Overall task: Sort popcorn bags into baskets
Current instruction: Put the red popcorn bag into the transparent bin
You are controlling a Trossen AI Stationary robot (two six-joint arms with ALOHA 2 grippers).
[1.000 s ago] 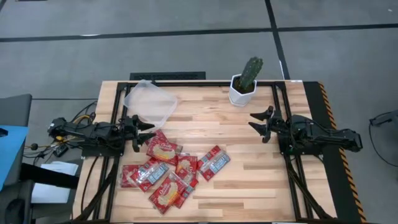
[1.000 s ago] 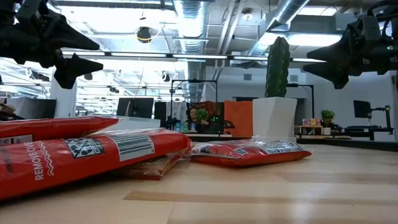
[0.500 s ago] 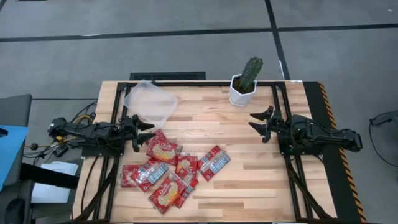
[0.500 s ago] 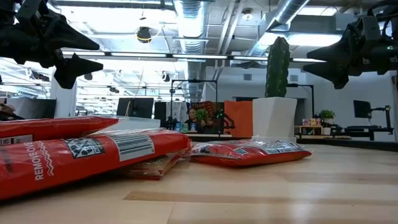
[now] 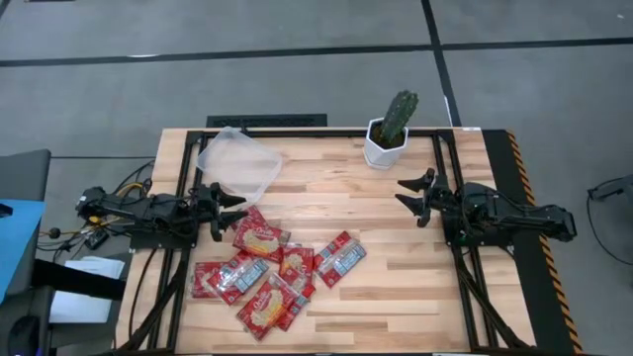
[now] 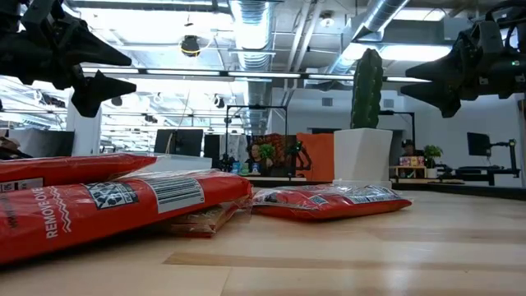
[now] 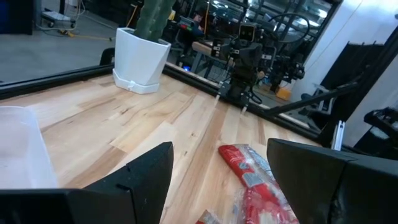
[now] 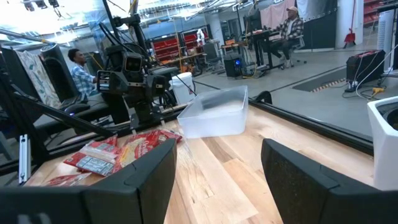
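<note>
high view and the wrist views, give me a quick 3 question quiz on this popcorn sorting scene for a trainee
1. True or false: the clear tray already holds a popcorn bag.
2. Which hand is nearer the pile of popcorn bags? A) left hand B) right hand
3. Fill in: the white pot near the table's far edge holds a ____.

Key
1. False: the tray has nothing in it, and all the bags lie on the wooden table.
2. A. Both hands are open and hold nothing.
3. Cactus.

Popcorn bags (image 5: 267, 270) clustered front-left on table (image 5: 396, 287); tray (image 5: 238, 163) behind; cactus pot (image 5: 387, 140) back-right.
</note>
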